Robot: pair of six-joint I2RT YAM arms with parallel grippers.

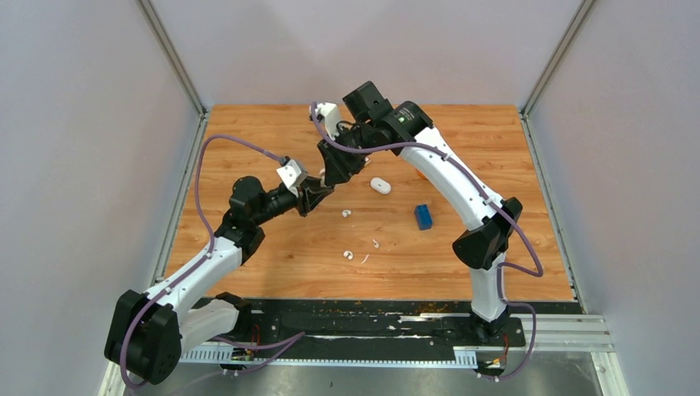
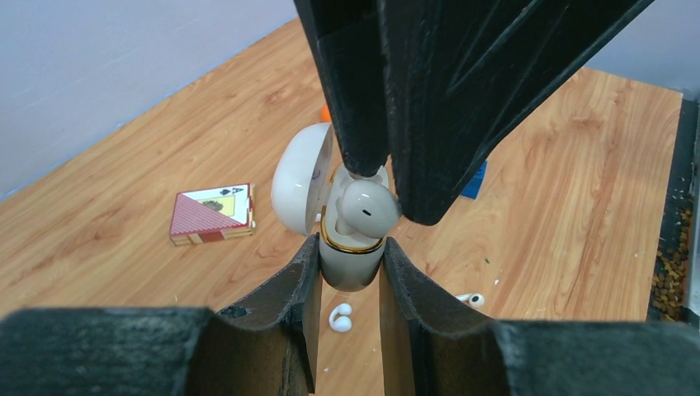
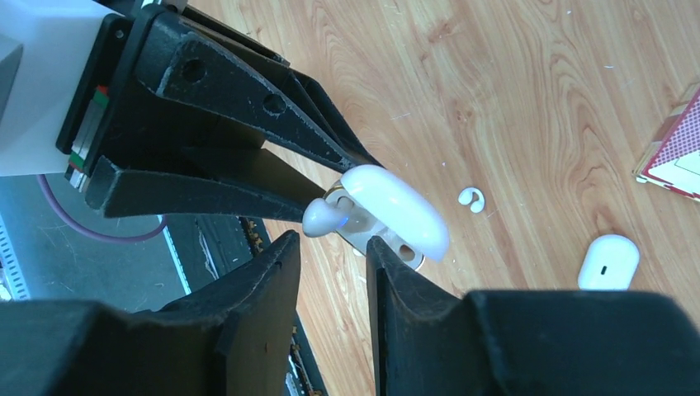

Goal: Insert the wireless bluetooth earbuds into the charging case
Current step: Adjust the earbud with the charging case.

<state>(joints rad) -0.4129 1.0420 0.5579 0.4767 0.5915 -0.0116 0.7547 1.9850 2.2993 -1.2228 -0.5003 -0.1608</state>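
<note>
**Charging case [image 2: 351, 268].** Cream-white and upright. The left jaws are clenched on its lower body from both sides. It is held raised off the worktop [image 1: 495, 148], left of centre in the top view. The lid [image 2: 299, 177] is hinged open and stands to the left of the body in the left wrist view. A gold band [image 2: 351, 242] runs round the mouth of the body.

**Earbud [image 2: 367, 206].** 1 white bud lies tilted across the mouth of the case, resting against the gold band and not seated in a socket. The right jaws come down on it from above, part open, with a clear gap between their tips. A small blue spot shows on the bud in the right wrist view. An empty socket shows in the case beside the bud in that view.

**Arms.** The left arm [image 1: 206, 264] reaches in from the left and the right arm [image 1: 450, 177] arches over from the right. The 2 sets of jaws meet tip to tip at the case.

**Other items on the worktop.**
- 1 small white curled piece [image 1: 347, 214] lies just to the near side of the case.
- A second curled piece [image 1: 348, 255] lies nearer the arm bases. Whether either piece is an earbud cannot be told.
- A white oval object [image 1: 380, 186] lies just to the right of the jaws.
- A blue block [image 1: 423, 216] lies further right, apart from the oval object.
- A playing-card box [image 2: 212, 216] lies flat on the wood, to the left of the open lid in the left wrist view.
</note>
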